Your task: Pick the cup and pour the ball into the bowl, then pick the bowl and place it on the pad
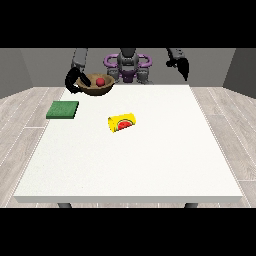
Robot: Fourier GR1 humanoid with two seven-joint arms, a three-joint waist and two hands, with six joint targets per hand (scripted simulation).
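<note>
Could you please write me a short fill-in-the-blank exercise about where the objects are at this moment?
1. The red ball sits inside the ____.
2. The yellow cup lies on its ____ on the white table.
3. The green pad has ____ on it.
4. The brown bowl is held by the hand at the view's ____.

Missing words: bowl; side; nothing; left

By the hand at the view's left (pixel 74 80), a wood-brown bowl (pixel 95 88) looks smooth; the green pad (pixel 63 109) below it looks matt.
</note>
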